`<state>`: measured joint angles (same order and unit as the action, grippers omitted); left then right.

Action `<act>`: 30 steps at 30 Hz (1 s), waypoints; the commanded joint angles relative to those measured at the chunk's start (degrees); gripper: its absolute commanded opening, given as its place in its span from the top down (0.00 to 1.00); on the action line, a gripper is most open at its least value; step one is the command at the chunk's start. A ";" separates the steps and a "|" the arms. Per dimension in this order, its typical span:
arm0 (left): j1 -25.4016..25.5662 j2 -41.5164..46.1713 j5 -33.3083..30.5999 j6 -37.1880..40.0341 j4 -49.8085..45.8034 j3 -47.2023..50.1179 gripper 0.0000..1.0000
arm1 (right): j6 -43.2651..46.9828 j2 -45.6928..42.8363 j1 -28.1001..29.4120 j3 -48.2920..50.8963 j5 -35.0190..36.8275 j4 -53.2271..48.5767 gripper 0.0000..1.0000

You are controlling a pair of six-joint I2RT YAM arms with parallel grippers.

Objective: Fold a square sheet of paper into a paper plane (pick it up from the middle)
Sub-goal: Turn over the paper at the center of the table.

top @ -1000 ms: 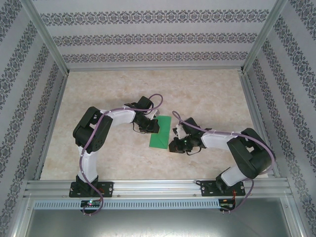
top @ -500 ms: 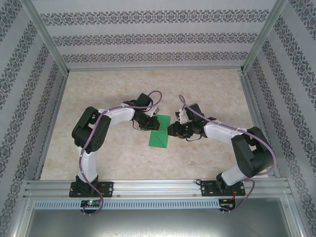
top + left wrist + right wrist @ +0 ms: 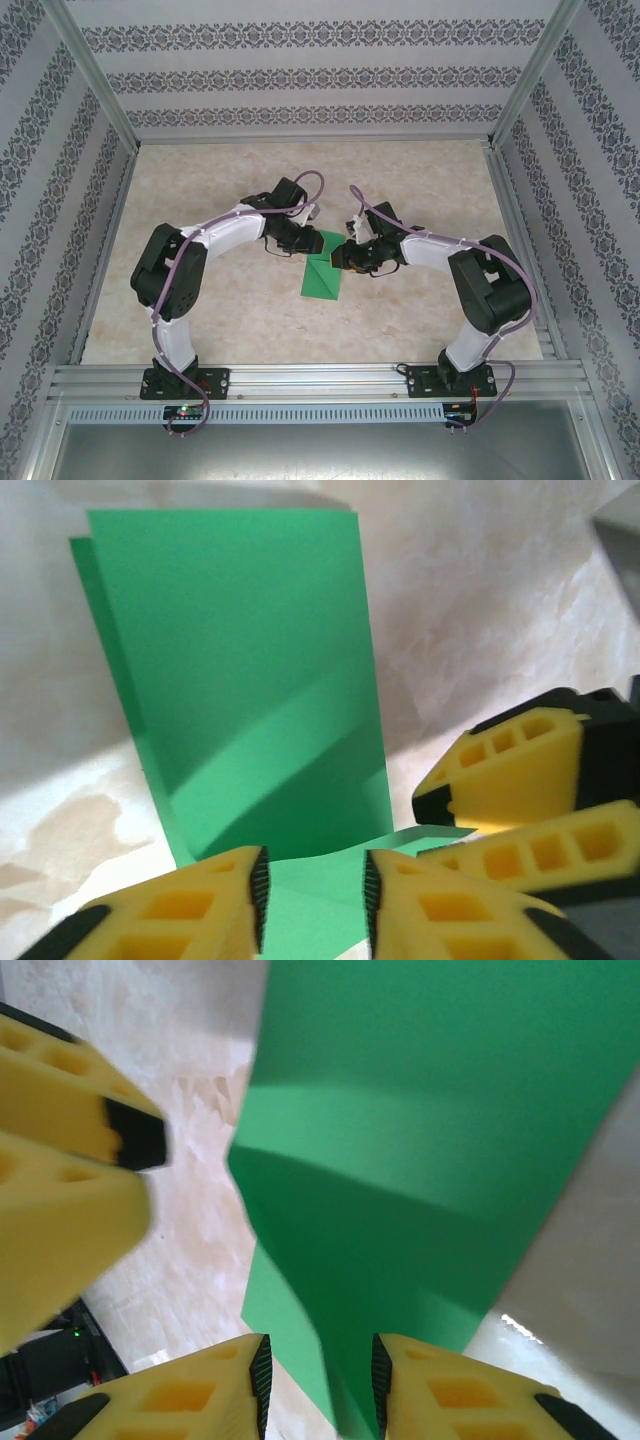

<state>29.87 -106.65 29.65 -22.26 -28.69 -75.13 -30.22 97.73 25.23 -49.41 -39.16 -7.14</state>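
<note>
Left of centre, your left gripper has its jaws a little apart, over the left side of the square sheet of paper. The sheet lies folded, mid-frame on the table. Just right, your right gripper is likewise parted around the paper's edge.

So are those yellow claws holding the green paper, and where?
Neither seems to grip. The left gripper and right gripper are at opposite sides of the folded green paper, jaws apart, not pinching it.
</note>
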 commanded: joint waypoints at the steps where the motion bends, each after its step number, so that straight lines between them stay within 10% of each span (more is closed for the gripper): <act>1: -0.85 5.12 -4.31 0.84 -1.26 2.70 0.60 | 1.76 1.07 0.12 -0.60 -2.13 0.60 0.65; 15: -1.83 20.98 -1.22 -15.52 31.32 27.73 0.25 | -1.23 3.16 2.09 0.89 -6.13 7.54 0.86; 30: -4.03 23.14 5.80 -36.02 66.30 41.34 0.19 | -9.54 -5.73 -0.54 2.16 -14.92 15.36 0.93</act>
<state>26.44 -85.23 32.77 -52.18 26.65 -33.87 -36.93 94.11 25.21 -48.10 -50.28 4.21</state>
